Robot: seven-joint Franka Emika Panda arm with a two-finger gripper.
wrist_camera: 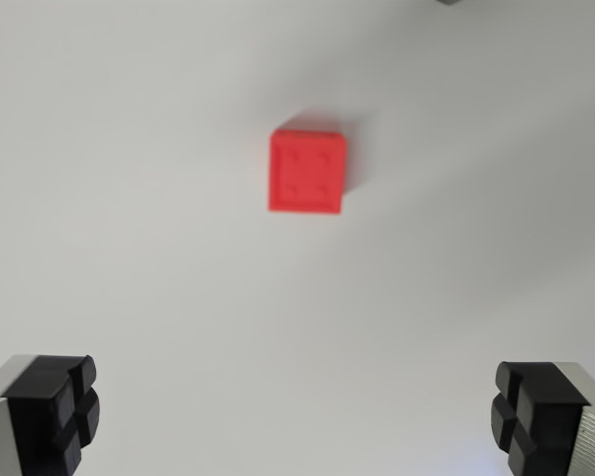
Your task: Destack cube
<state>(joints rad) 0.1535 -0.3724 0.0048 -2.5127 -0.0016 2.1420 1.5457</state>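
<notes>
A red cube (307, 172) sits on a white surface, seen from above in the upper middle of the wrist view. Its top face has four small recessed marks. A sliver of red behind its top edge may be a second cube under it; I cannot tell. My gripper (297, 416) is open, with its black fingertips (64, 407) at the bottom corners of the view, wide apart and well short of the cube. Nothing is between them.
The white surface (129, 248) fills the view. A small grey object (449, 3) peeks in at the top edge, right of centre.
</notes>
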